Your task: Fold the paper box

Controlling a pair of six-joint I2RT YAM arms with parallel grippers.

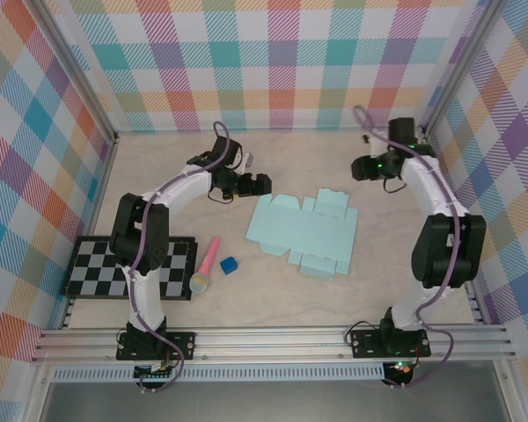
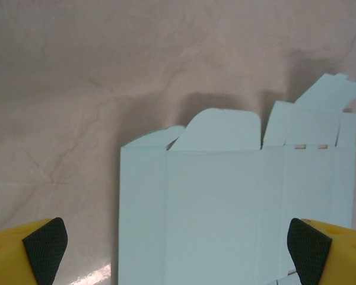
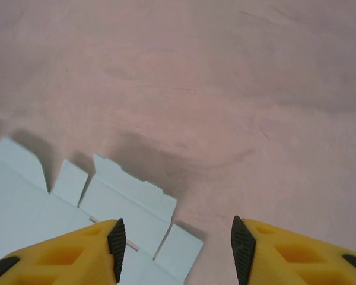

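Observation:
The paper box [image 1: 304,233] lies flat on the table's middle as a pale mint-blue die-cut sheet with flaps along its far and near edges. My left gripper [image 1: 260,185] hovers just off the sheet's far left corner. In the left wrist view it [image 2: 178,252] is wide open, and the sheet [image 2: 225,208] spreads between and beyond its black pads [image 2: 44,249]. My right gripper [image 1: 363,167] hangs above bare table past the sheet's far right corner. In the right wrist view it [image 3: 178,252] is open, with the sheet's flaps [image 3: 130,205] below its left finger and nothing gripped.
A black-and-white checkered board [image 1: 97,268] lies at the near left. Beside it are a pink toy microphone [image 1: 207,264] and a tiny dark blue cube [image 1: 228,264]. Plaid walls enclose the table, and an aluminium rail [image 1: 273,338] runs along the near edge.

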